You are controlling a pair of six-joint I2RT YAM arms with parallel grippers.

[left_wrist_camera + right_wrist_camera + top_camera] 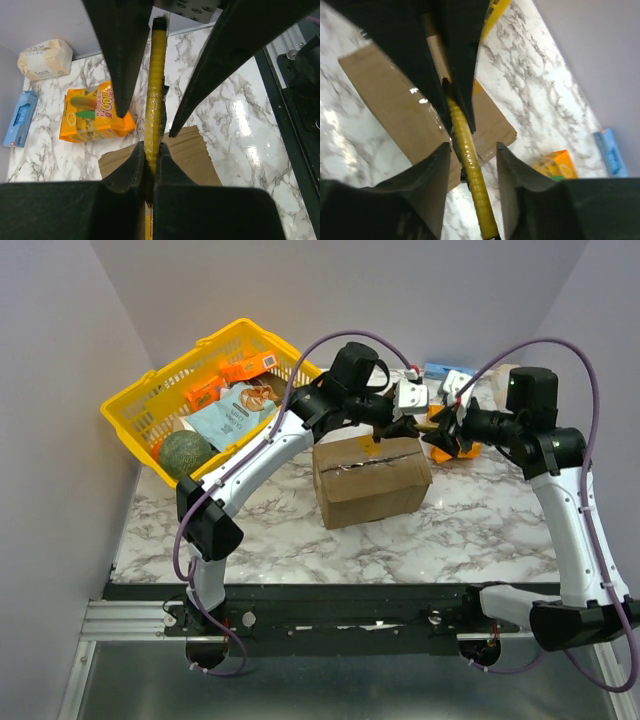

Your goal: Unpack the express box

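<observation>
The express box (pixel 370 480), a brown carton with a taped top seam, sits shut in the middle of the marble table. Both grippers meet just above its far right corner. My left gripper (pixel 151 152) is shut on a long thin yellow ribbed tool (pixel 156 85), seen edge-on over the box (pixel 192 150). My right gripper (pixel 472 155) is open, its fingers standing on either side of the same yellow tool (pixel 470 165) with a gap on each side. In the top view the left gripper (pixel 408 426) and right gripper (pixel 440 436) almost touch.
A yellow plastic basket (pixel 140 405) with groceries stands at the back left. An orange snack packet (pixel 92 112) lies just by the far right corner of the box, with a blue box (pixel 21 117) and a white tissue pack (pixel 44 58) further back by the wall.
</observation>
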